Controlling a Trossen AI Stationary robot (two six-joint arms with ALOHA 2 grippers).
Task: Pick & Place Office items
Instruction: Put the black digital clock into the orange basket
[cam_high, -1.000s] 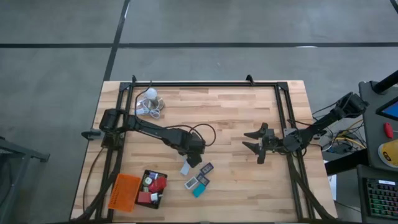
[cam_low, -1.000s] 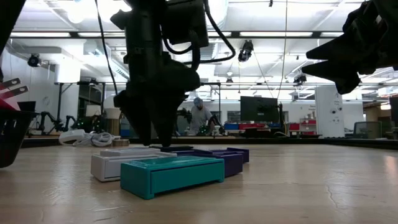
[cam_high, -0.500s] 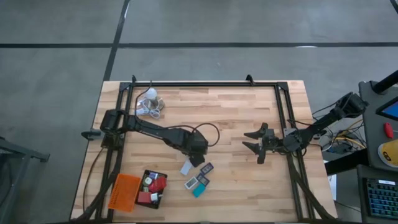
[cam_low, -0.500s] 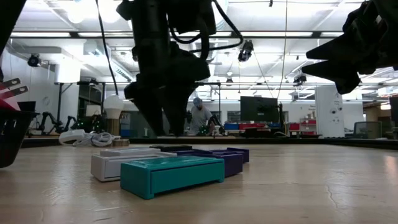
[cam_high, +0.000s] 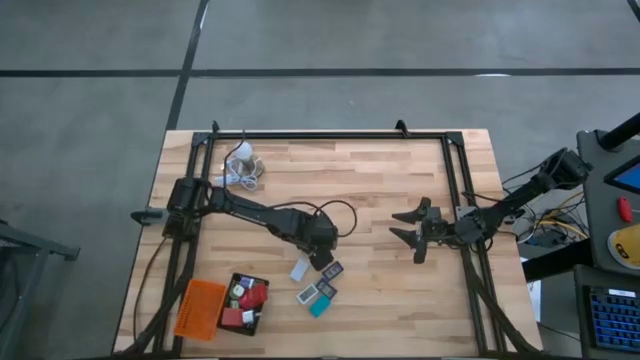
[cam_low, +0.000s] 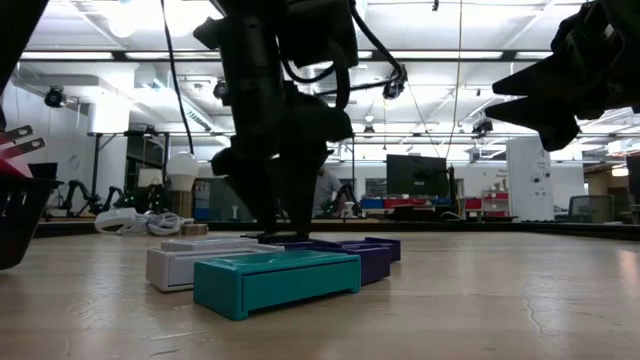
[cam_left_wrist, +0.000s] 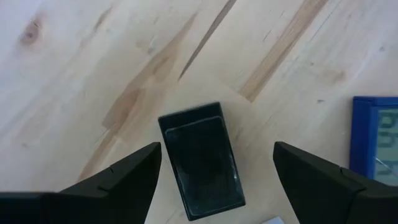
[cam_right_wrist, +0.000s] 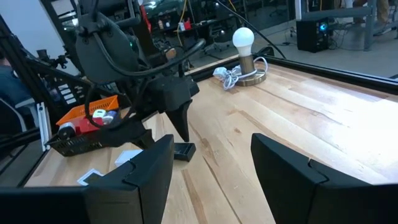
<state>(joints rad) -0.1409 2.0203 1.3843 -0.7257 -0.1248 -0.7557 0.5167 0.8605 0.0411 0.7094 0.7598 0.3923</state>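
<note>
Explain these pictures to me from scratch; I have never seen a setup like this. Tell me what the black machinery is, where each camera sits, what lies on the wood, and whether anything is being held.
Two dark robot arms work at a wooden table. One camera looks straight down, one sits at table-top height, and one rides on each wrist.

The left gripper hangs open over a small black piece, its fingers on either side, not gripping it. The right gripper waits apart, open and empty.

Nearby lie a teal piece, a white piece and a purple piece. A black tray holding items sits beside an orange tray. A bulb with a cord stands at the far corner.
</note>
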